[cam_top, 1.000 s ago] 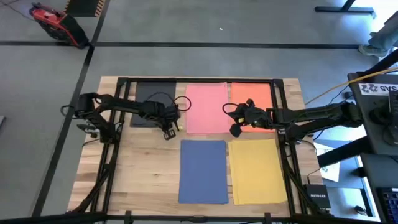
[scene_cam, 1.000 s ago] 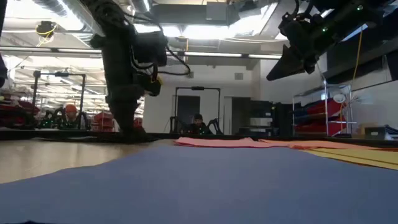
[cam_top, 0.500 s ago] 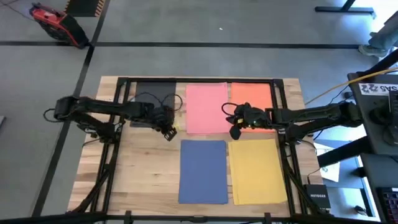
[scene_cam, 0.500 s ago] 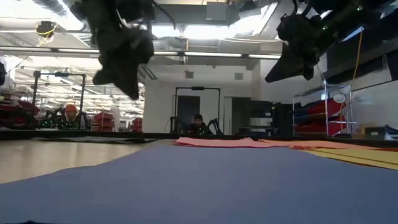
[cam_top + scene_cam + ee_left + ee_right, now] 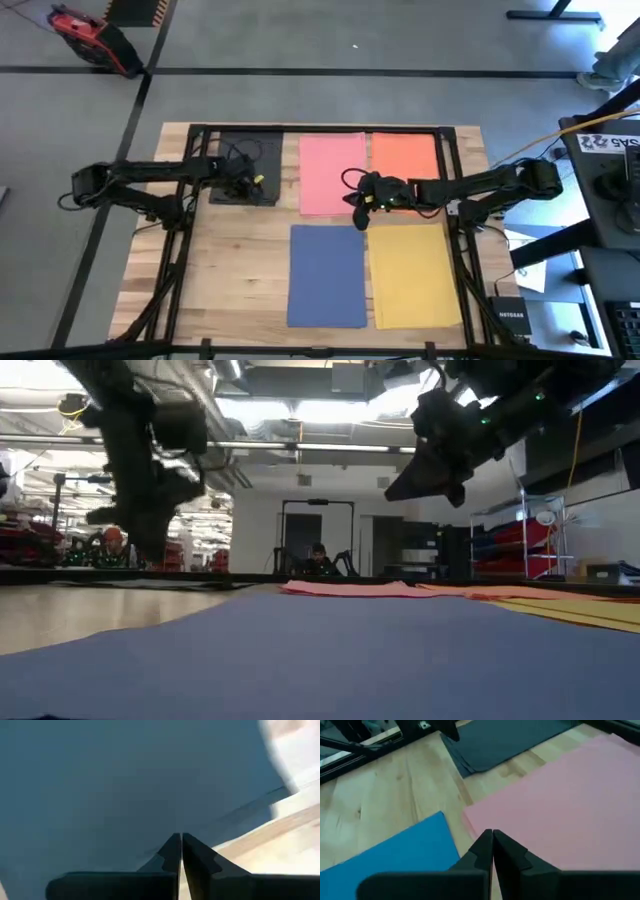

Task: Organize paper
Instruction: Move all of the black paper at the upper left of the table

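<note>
Both grippers are pinched together with nothing between the fingers. The left gripper (image 5: 180, 851) has its two dark fingers pressed tip to tip, hanging over the black sheet (image 5: 245, 166) at the table's far left; hard to say from the wrist view whether the tips actually touch the paper. The right gripper (image 5: 492, 847) is closed the same way, fingers meeting at a point right over the near edge of the pink sheet (image 5: 331, 174), close to the blue sheet's (image 5: 327, 274) far corner. Paper is laid flat on the wooden table (image 5: 235, 280): black, pink and orange-red sheet (image 5: 405, 155) along the far row, blue and yellow sheet (image 5: 412, 273) side by side in the near row.
</note>
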Motion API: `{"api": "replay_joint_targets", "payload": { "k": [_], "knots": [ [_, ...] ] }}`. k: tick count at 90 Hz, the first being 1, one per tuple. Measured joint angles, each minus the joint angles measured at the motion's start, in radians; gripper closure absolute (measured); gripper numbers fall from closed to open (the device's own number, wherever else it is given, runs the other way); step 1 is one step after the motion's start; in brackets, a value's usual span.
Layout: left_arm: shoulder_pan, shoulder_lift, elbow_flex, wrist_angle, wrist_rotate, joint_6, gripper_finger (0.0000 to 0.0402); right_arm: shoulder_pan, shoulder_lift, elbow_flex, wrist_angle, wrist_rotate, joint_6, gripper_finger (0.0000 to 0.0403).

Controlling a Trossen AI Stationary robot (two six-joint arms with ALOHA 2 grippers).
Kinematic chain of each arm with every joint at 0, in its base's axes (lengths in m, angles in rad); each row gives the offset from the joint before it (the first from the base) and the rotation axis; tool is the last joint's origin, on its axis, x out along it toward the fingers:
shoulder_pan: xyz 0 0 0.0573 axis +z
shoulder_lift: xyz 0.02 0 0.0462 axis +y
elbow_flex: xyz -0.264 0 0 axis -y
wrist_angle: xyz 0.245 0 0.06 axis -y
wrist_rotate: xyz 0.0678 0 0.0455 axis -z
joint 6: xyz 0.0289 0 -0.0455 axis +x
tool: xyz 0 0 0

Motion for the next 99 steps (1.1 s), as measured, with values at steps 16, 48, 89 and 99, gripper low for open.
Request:
{"api": "replay_joint_targets", "payload": {
  "k": [16,48,89,99],
  "knots": [
    [-0.039,0.0,-0.065,0.01,0.032,-0.054,0.0401,-0.001,0.044,0.068,-0.015,0.009,-0.008,0.0403],
    [-0.239,-0.01,-0.098,0.092,0.031,-0.258,0.0402,-0.028,0.078,0.119,-0.018,0.0,-0.031,0.0403],
    [-0.173,-0.017,-0.076,0.056,-0.243,-0.214,0.0402,-0.075,0.078,0.119,-0.01,-0.034,-0.038,0.0403],
    [-0.168,-0.001,-0.12,0.122,-0.204,-0.225,0.0401,-0.08,0.078,0.119,-0.01,-0.035,-0.038,0.0403]
  ]
}}
